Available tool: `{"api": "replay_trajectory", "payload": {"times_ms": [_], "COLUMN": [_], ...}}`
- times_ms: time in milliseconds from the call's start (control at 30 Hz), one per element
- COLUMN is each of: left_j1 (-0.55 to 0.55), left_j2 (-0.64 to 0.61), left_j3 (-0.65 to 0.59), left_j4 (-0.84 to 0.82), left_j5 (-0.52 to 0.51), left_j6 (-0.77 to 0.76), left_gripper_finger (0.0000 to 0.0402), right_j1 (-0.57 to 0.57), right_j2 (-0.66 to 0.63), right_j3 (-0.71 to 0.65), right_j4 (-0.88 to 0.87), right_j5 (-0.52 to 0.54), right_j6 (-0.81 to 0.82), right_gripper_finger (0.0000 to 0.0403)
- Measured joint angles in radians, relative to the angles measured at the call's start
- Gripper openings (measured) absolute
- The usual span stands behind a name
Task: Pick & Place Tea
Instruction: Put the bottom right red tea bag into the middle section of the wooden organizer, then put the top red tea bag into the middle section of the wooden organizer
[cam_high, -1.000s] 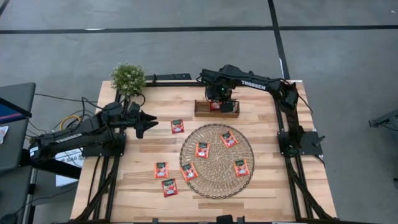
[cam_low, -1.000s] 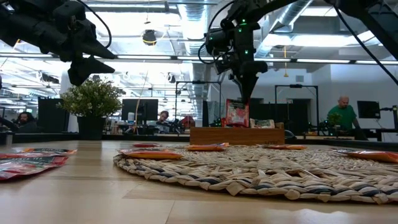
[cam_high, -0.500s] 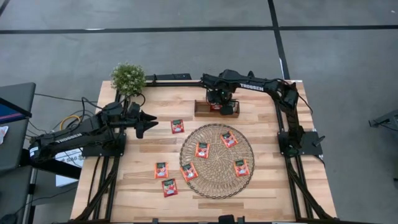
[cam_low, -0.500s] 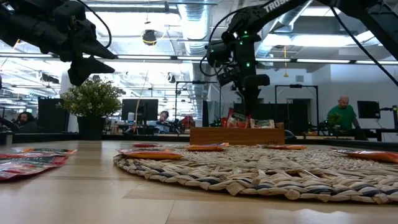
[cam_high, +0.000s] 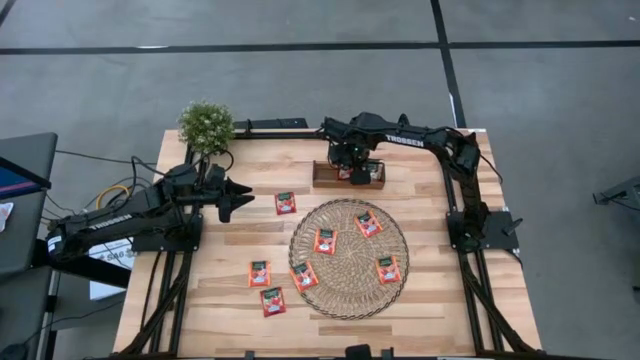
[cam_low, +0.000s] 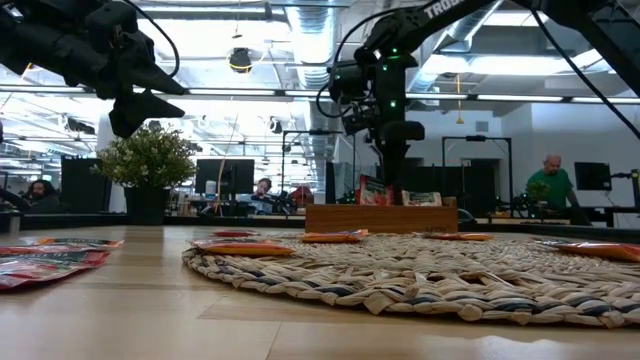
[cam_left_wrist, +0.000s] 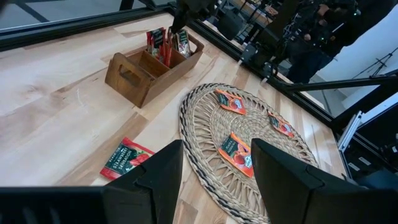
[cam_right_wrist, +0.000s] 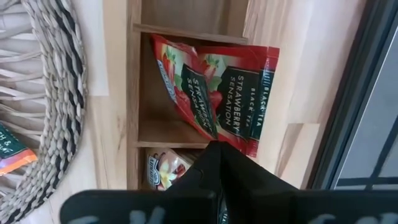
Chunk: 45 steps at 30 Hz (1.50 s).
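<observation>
Two arms work over the wooden desk (cam_high: 220, 300), and the round woven mat (cam_high: 349, 258) serves as the landmark. Well to the mat's left, the left end effector (cam_high: 236, 196) hovers above the desk with its fingers (cam_left_wrist: 155, 180) partly open and nothing between them. Just right of it, near the mat's upper-left edge, one red tea sachet (cam_high: 285, 203) lies flat on the desk. Two more sachets (cam_high: 260, 273) lie flat beside the mat's lower-left rim, the lower one (cam_high: 272, 301) a little tilted. On the mat itself four sachets rest flat: one (cam_high: 303, 276) at its lower left, turned at an angle, one (cam_high: 325, 241) left of centre, one (cam_high: 368, 224) toward the far side, also skewed, and one (cam_high: 388, 269) at the right.

Just beyond the mat's far edge stands the small wooden tray (cam_high: 320, 178). The right end effector (cam_high: 354, 168) is down over it, its fingers closed on the edge of a red sachet (cam_right_wrist: 224, 102) that stands on edge in a tray compartment, leaning over, its printed label reading along its length. Another sachet (cam_right_wrist: 165, 169) sits in the neighbouring compartment. A potted plant (cam_high: 206, 125) stands at the desk's far left corner, well away from the mat.
</observation>
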<state>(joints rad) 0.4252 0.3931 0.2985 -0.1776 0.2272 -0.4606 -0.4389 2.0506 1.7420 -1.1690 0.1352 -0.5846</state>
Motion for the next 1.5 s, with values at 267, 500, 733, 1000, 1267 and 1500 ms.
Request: {"api": "replay_trajectory", "payload": {"times_ms": [267,500,733,1000,1267,1500], "left_j1": [0.000,0.000,0.000,0.000,0.000,0.000], "left_j2": [0.000,0.000,0.000,0.000,0.000,0.000], "left_j3": [0.000,0.000,0.000,0.000,0.000,0.000], "left_j4": [0.000,0.000,0.000,0.000,0.000,0.000], "left_j5": [0.000,0.000,0.000,0.000,0.000,0.000], "left_j6": [0.000,0.000,0.000,0.000,-0.004,-0.004], "left_gripper_finger": [0.0182,0.0182,0.0182,0.0182,0.0182,0.0182], "right_j1": [0.000,0.000,-0.002,0.004,0.026,0.090], "right_j2": [0.000,0.000,0.000,0.000,-0.021,-0.176], "right_j3": [0.000,0.000,0.000,0.001,0.075,0.104], "right_j4": [-0.001,-0.022,-0.046,-0.045,-0.202,-0.279], "right_j5": [-0.001,-0.003,0.002,0.052,0.030,-0.147], "right_j6": [0.000,0.008,0.008,0.009,0.104,0.188], "right_gripper_finger": [0.0000,0.0000,0.0024,0.0104,0.0143,0.0140]}}
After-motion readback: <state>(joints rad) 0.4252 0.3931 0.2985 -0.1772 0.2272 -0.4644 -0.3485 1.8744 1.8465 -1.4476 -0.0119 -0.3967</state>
